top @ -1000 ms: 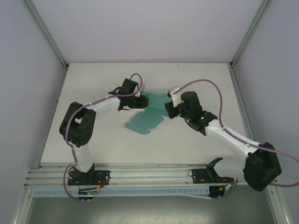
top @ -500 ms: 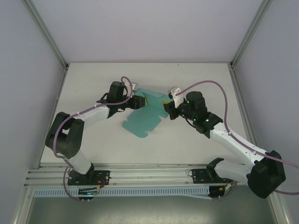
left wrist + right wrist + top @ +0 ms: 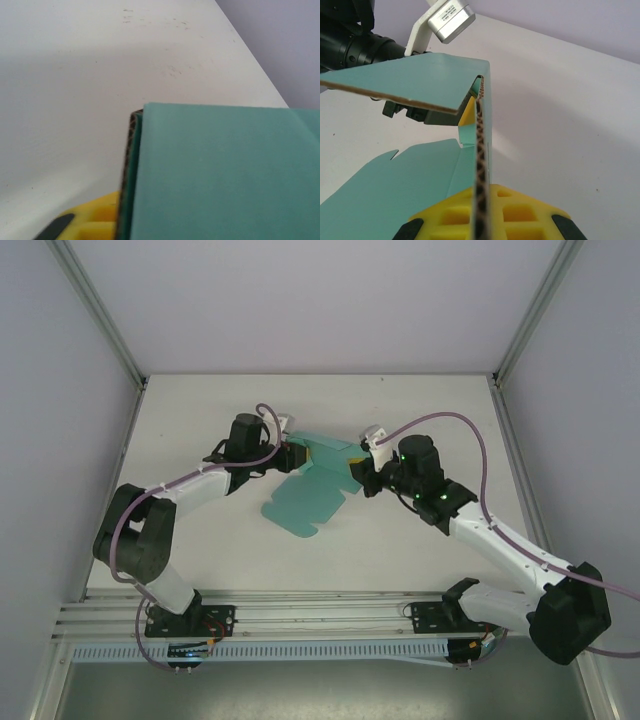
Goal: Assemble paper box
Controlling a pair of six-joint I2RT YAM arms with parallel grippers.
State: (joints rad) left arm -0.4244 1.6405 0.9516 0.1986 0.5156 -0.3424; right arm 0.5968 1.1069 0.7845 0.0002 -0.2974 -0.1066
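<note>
White table point(image 3: 400, 550) bears the paper box point(image 3: 308, 498), lengthwise near-left to far-right.

White table point(image 3: 420, 550) bears the paper box point(image 3: 305, 502), perhaps part-raised.

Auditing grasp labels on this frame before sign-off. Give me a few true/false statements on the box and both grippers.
1. The right gripper is shut on an edge of the paper box. True.
2. The paper box lies wholly flat on the table. False: one panel stands up and folds over at the top; the rest lies flat.
3. The left gripper is at the box's left side, opposite the right gripper. True.
4. The box hangs over the table's near edge. False: it sits around mid-table, well inside the edges.
5. The paper is red. False: it is teal-green.
</note>
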